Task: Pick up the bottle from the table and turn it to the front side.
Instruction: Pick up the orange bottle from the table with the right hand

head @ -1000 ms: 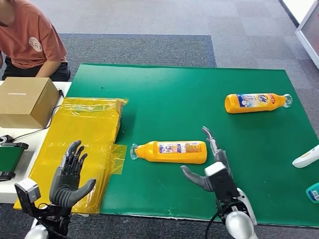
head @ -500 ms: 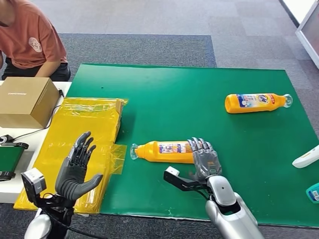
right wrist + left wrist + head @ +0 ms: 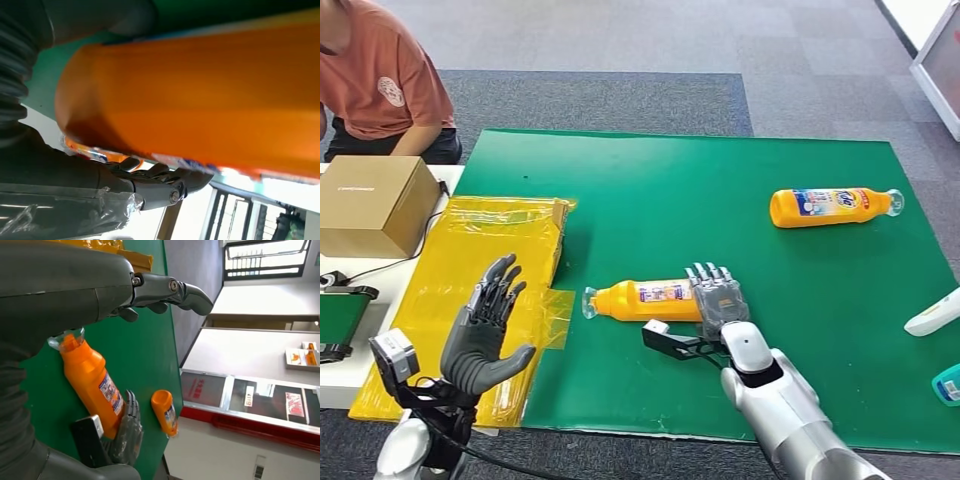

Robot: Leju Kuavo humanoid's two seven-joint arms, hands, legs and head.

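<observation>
An orange bottle [image 3: 644, 299] lies on its side on the green mat [image 3: 660, 180], clear cap toward the left, label showing. My right hand [image 3: 715, 297] lies palm down over its base end, fingers straight across the top of it and not curled round it. Seen from the right wrist, the bottle [image 3: 196, 95] sits close against the palm with the fingers [image 3: 151, 182] stretched along it. My left hand [image 3: 482, 330] is raised with fingers spread above the yellow bag, holding nothing. From the left wrist, the bottle [image 3: 92, 385] and the right hand [image 3: 126, 432] on it show beyond my left hand [image 3: 75, 285].
A second orange bottle [image 3: 833, 206] lies at the mat's far right. A yellow plastic bag [image 3: 493, 250] covers the mat's left edge. A cardboard box [image 3: 369, 200] stands on the white table at left, a seated person [image 3: 373, 80] behind it. White and teal objects [image 3: 933, 313] sit at the right edge.
My right hand turned palm down and moved forward onto the bottle's base end. The left hand rose slightly and shifted right. The bottle's base end shifted slightly toward the far side.
</observation>
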